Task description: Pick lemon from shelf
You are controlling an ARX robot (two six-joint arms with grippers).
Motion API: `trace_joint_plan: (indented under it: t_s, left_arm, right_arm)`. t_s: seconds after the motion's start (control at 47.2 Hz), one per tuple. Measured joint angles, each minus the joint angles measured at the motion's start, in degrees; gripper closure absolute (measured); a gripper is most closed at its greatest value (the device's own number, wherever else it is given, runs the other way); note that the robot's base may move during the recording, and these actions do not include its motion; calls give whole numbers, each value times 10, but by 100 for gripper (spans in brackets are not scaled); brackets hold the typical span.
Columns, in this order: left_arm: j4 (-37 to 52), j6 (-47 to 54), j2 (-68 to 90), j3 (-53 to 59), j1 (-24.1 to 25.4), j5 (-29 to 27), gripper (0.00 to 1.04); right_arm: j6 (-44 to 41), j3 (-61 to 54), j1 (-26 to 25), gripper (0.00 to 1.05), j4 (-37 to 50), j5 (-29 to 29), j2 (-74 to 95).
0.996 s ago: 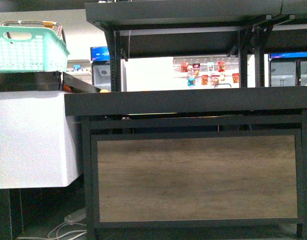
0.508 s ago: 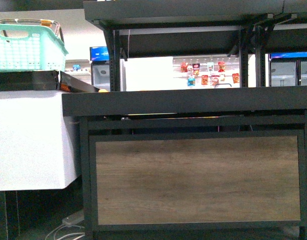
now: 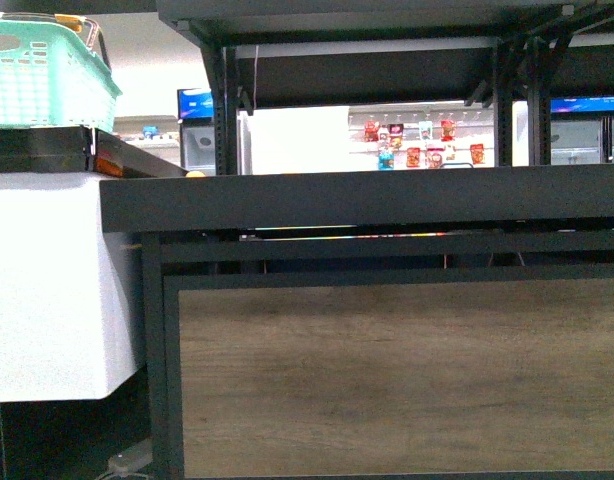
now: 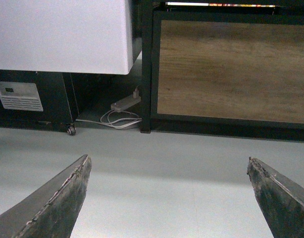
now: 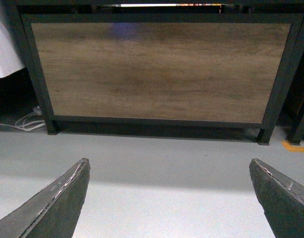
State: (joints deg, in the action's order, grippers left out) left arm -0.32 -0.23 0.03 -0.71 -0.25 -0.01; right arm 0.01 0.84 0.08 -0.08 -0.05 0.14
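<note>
Front only: mint-green plastic lattice basket left of black metal tiered shelf. Wrists only: smooth grey floor, left hand and right hand splayed, empty.

We now stand closer to the shelf. In the front view its wood-grain panel appears larger and reaches the bottom edge, and the teal basket sits further left and higher.

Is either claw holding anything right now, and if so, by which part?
Nothing is held. The left claw and the right claw are both open, with only bare floor showing in each gap.
</note>
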Motion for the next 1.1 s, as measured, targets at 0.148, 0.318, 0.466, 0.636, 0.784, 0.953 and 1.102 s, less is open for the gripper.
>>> trace_joint_plan:
  t_s: [0.148,0.318,0.466,0.636,0.784,0.953,1.102]
  left_arm:
    - [0,0,0,0,0,0,8]
    - [0,0,0,0,0,0,8]
    - [0,0,0,0,0,0,8]
    - [0,0,0,0,0,0,8]
    - [0,0,0,0,0,0,8]
    - [0,0,0,0,0,0,8]
    - [0,0,0,0,0,0,8]
  right_arm:
    - [0,0,0,8,0,0,0]
    - [0,0,0,8,0,0,0]
    - [0,0,0,8,0,0,0]
    - [0,0,0,8,0,0,0]
    - [0,0,0,8,0,0,0]
    - [0,0,0,8,0,0,0]
    - [0,0,0,8,0,0,0]
